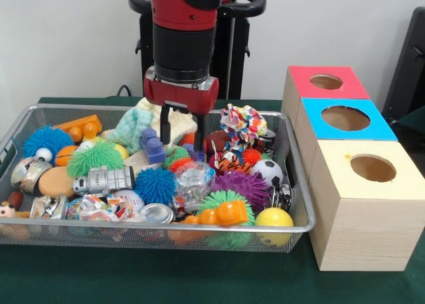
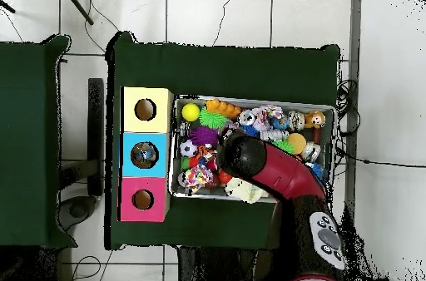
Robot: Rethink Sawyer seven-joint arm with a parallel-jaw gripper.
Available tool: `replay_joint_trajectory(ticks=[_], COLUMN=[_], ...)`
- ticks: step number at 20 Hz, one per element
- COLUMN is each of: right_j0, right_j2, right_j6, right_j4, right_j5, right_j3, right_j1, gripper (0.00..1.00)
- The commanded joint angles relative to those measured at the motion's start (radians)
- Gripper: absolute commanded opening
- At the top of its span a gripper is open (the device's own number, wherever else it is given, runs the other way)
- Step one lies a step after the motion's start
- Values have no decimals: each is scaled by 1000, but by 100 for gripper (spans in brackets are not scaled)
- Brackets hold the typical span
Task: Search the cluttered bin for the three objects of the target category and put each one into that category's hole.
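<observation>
The silver wire-mesh bin [image 1: 166, 229] is packed with toys; it also shows in the overhead view [image 2: 250, 101]. My gripper [image 1: 182, 139] hangs straight down into the bin's back middle, fingers apart, with a cream plush piece [image 1: 180, 123] behind them. A purple-blue brick [image 1: 153, 147] lies just left of the fingertips. Three wooden boxes with round holes stand right of the bin: red-topped [image 1: 325, 81], blue-topped [image 1: 345, 118], yellow-topped [image 1: 372, 168]. In the overhead view my arm [image 2: 250, 157] hides the gripper.
Around the gripper lie a pale green plush [image 1: 133, 128], a patterned fabric ball [image 1: 243, 123], a tiger-striped toy [image 1: 227, 163], spiky balls in blue [image 1: 156, 184], green [image 1: 96, 156] and purple [image 1: 244, 184], a soccer ball [image 1: 268, 171] and a yellow ball [image 1: 273, 218].
</observation>
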Motion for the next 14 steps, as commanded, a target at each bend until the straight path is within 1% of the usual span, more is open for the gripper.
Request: replay_joint_trajectory(ticks=[1, 3, 8, 11, 14], right_j0=[-18, -8, -3, 31, 46], right_j2=[99, 90, 93, 67, 55], right_j6=[113, 125, 150, 174, 179], right_j4=[-58, -55, -51, -47, -40], right_j5=[-82, -77, -115, -118, -120], right_j3=[94, 83, 85, 70, 46], right_j1=[11, 18, 47, 57, 70], gripper=[100, 100, 100, 100, 100])
